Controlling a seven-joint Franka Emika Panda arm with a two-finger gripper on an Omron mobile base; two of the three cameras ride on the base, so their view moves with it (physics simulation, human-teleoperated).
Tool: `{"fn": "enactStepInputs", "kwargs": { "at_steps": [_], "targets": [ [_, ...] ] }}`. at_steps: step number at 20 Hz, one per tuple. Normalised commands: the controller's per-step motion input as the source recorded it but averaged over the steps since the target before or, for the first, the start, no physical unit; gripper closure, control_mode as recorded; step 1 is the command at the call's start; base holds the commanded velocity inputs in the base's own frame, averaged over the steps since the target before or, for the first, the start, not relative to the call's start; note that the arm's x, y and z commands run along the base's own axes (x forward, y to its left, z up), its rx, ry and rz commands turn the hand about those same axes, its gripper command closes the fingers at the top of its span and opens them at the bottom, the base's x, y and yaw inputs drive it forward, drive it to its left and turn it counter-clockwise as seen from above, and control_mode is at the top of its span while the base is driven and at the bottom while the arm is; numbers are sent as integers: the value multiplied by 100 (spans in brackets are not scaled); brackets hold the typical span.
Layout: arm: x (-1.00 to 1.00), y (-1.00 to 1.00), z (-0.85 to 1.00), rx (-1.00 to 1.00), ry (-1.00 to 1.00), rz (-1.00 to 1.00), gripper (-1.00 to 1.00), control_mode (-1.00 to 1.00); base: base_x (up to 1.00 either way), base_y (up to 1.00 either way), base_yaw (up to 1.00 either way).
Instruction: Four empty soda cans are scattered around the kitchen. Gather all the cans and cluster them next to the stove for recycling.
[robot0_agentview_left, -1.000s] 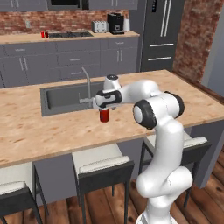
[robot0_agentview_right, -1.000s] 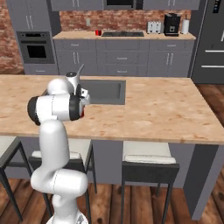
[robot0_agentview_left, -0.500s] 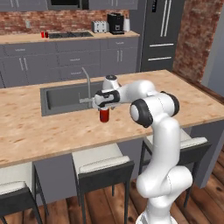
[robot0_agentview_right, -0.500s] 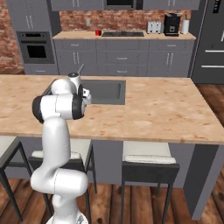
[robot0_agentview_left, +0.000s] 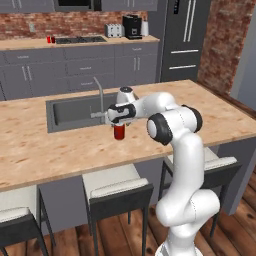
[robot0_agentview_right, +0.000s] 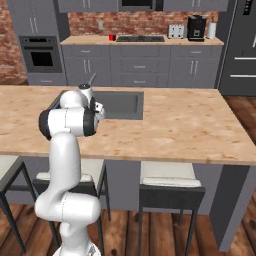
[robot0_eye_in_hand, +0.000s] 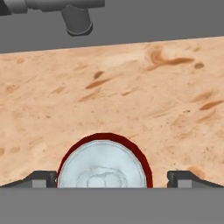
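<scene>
I keep the pincer (robot0_eye_in_hand: 112, 179) open around the top of the soda can (robot0_eye_in_hand: 104, 162), upright on the tabletop (robot0_eye_in_hand: 131, 100) (sink at 12 o'clock).

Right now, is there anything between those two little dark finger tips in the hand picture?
Yes. In the hand view a soda can, seen from above, sits between the open gripper tips, with bare wooden counter showing on each side of it.
</scene>
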Motion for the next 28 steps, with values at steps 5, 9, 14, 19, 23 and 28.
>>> {"fn": "enactStepInputs", "kwargs": {
  "at_steps": [5,9,14,19,23,28],
  "targets": [
    [0,0,-11,0,0,0,-100,-100,0,0,0],
    [0,0,-20,0,1,0,100,-100,0,0,0],
    [0,0,-9,0,2,0,100,-100,0,0,0],
    [0,-4,0,-2,2,0,100,-100,0,0,0],
    [-27,-36,36,0,-5,0,100,-100,0,0,0],
    [-66,-48,77,0,-13,1,100,-100,0,0,0]
  ]
}}
